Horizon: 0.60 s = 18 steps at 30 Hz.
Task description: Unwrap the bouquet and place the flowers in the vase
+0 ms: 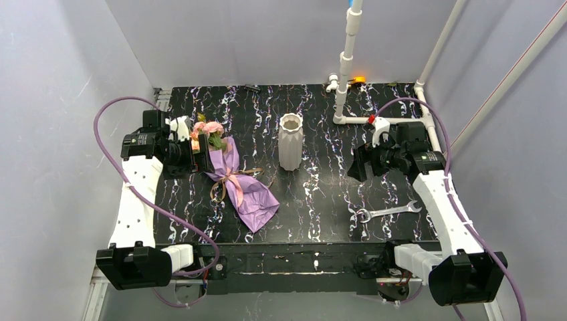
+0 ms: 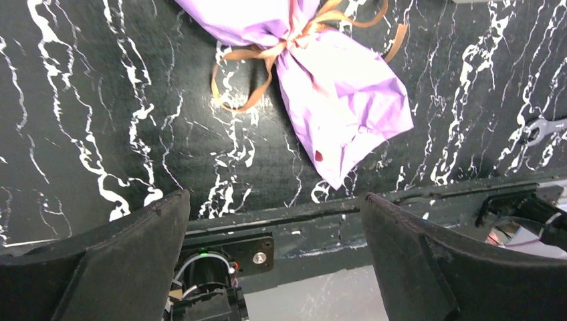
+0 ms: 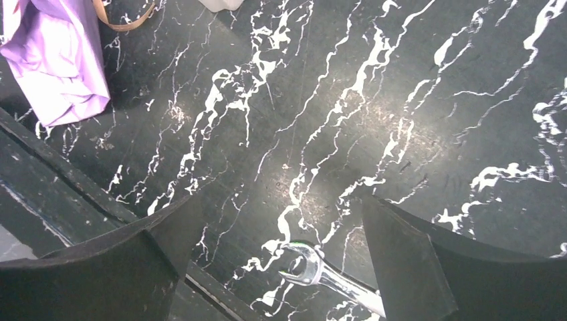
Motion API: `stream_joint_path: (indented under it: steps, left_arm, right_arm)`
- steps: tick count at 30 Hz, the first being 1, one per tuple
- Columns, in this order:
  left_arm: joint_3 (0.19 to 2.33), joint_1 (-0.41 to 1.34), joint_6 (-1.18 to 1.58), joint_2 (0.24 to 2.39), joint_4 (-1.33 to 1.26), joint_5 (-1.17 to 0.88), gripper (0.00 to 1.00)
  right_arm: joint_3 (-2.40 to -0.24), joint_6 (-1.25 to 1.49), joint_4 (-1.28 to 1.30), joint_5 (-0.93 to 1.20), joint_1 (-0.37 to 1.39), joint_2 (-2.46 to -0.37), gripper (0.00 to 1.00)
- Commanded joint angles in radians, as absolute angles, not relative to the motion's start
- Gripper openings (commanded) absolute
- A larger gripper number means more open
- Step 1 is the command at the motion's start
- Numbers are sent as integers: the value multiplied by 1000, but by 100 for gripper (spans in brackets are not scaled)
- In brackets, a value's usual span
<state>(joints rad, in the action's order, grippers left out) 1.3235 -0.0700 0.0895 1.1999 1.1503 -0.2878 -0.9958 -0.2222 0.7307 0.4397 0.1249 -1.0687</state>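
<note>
The left claw (image 2: 274,200) gapes fully wide and grips nothing, hanging just beside the flower end of the bouquet (image 1: 234,175), which lies wrapped and tied on the left of the black marbled table (image 1: 321,207). The vase (image 1: 290,140) stands upright mid-table, apart from the bouquet. The right claw (image 3: 274,207) is spread just as wide and empty, poised above a wrench (image 3: 321,271).

No text, label, brand or number is legible anywhere in these views.
</note>
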Motion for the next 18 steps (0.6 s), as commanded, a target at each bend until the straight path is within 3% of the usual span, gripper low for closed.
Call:
stream_joint_path:
  steps: [1,6,16,18]
  left_arm:
    - [1318,-73,49,1160,1080,-254,100]
    - [1327,-72,30,1156,1062,-260,100]
    - [1382,-74,84,1190,1080,-272,100]
    - [1394,-74,92,1200,1083,-277,100]
  right_arm:
    - [-939,-114,545,526,139,-1096,100]
    - [-786,70,263,518,222,-1108,100]
    - [-542,34,-281,173,541,-1125,100]
    - [-517,23,-380,122,599,-1151,96]
